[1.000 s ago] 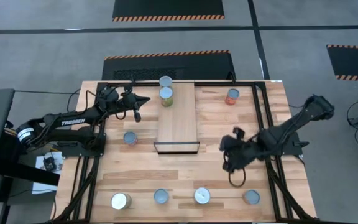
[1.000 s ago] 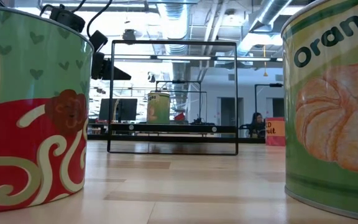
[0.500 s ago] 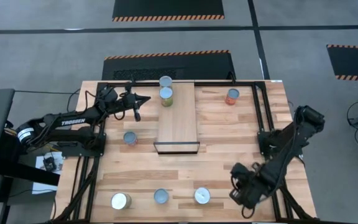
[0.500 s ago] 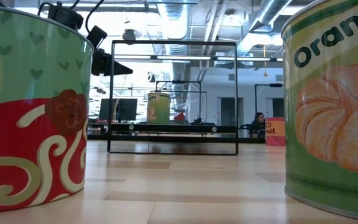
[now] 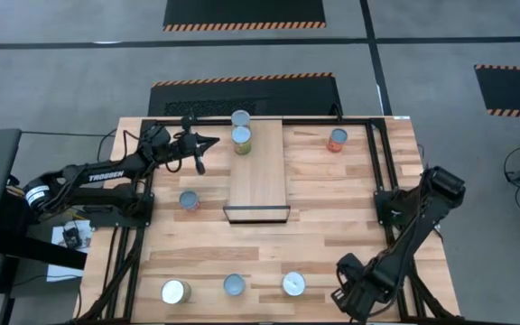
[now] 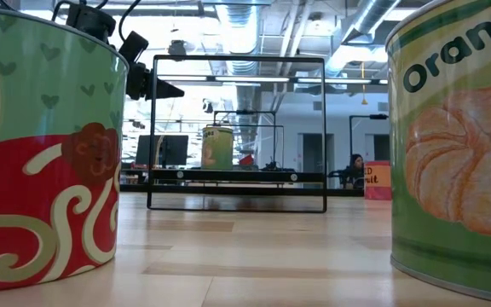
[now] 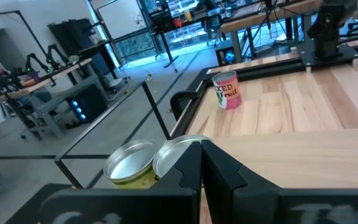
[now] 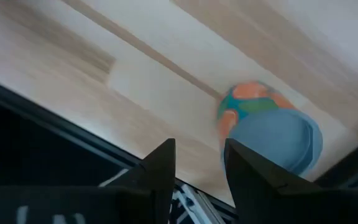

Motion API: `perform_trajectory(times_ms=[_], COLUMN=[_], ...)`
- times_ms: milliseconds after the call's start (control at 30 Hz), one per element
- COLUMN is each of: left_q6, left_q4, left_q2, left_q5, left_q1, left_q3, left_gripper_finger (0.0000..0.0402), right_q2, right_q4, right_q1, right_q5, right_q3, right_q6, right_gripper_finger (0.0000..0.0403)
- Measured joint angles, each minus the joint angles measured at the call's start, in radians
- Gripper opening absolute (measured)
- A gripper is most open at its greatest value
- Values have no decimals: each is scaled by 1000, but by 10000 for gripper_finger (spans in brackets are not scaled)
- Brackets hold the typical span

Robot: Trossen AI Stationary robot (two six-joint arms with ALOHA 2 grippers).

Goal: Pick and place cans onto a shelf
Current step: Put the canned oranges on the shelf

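Target can point(image 8: 267, 132): small tin, orange and green label, grey-blue flat top, standing upright on the tabletop point(image 5: 332, 203) at the near right corner; in the high view the right arm covers it. Judgement: rigid metal cylinder, probably moderately heavy if full, smooth label likely slippery; best taken across the side wall at mid-height, fingers on opposite sides, not by the rim. Right gripper point(image 8: 197, 163) hangs above and just beside this can, fingers parted with a narrow gap, nothing between them. Other cans: three point(image 5: 233, 285) in the near row, one point(image 5: 189, 200) left of the shelf point(image 5: 258, 176), one orange point(image 5: 337, 139) at the far right. The shelf lies mid-table; one yellow-green can point(image 5: 241, 139) sits at its far end, another point(image 5: 240, 118) just behind it. Left gripper point(image 5: 199, 150) waits near those two, fingers pressed together, holding nothing.
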Motion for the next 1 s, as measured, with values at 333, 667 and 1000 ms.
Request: perform_trajectory(times_ms=[333, 667, 1000], left_q6=[-1, 18, 18], left_q4=[2, 10, 11], left_q2=[0, 0, 0], left_q5=[0, 0, 0], left_q1=[0, 0, 0], left_q3=[0, 0, 0], left_gripper_finger=[0, 0, 0], right_q2=[67, 67, 70], right_q4=[24, 12, -123], right_q1=[0, -1, 2], right_q5=[-88, -92, -104], right_q3=[3, 3, 90], right_q6=[39, 50, 39], right_gripper_finger=[130, 108, 163])
